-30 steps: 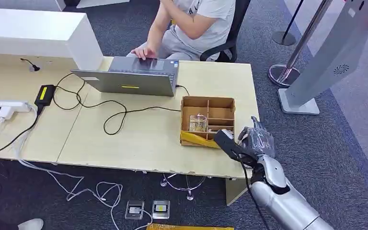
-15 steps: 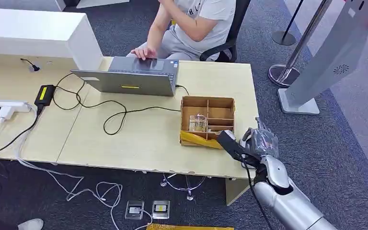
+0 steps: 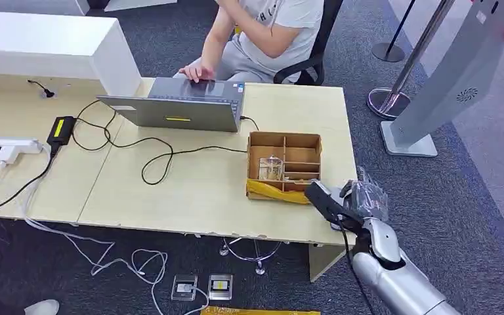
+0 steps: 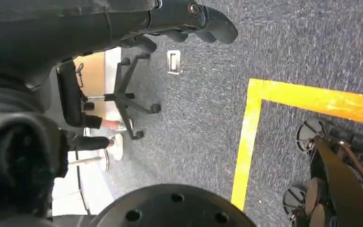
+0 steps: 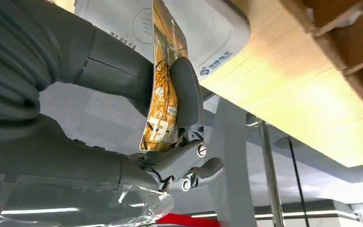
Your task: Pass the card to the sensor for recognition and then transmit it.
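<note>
Although the head view hides the card behind my right hand (image 3: 357, 200), which sits low and right of centre in that frame at the table's near right corner, the right wrist view shows it plainly.

Item: card (image 5: 163, 80). Thin, flat, printed in orange and yellow, standing edge-on at upper centre of the right wrist frame. Pinched between the thick grey thumb and a darker finger (image 5: 185, 92); the right hand holds the card, its other fingers curled behind it. I judge it light and fairly stiff with some spring, and glossy, so liable to slip or swivel in a pinch this small. Best hold, to my reading: across the flat faces near one end, as now, leaving most of the printed face free to present. A firmer squeeze risks bowing it.

Item: sensor (image 5: 208, 35). Pale, rounded-corner slab with a small blue mark, upper middle of the right wrist frame, lying on the wooden table (image 5: 283, 94). The card stands just beside it; I cannot tell whether they touch.

Item: left hand (image 4: 189, 12). Upper part of the left wrist frame, hanging over grey carpet. Its dark fingers are held out nearly straight with nothing in them.

Item: compartmented cardboard box (image 3: 285, 164). Centre-right of the head frame, just beside the right hand.

Item: person at a laptop (image 3: 184, 105), top centre of the head frame.
</note>
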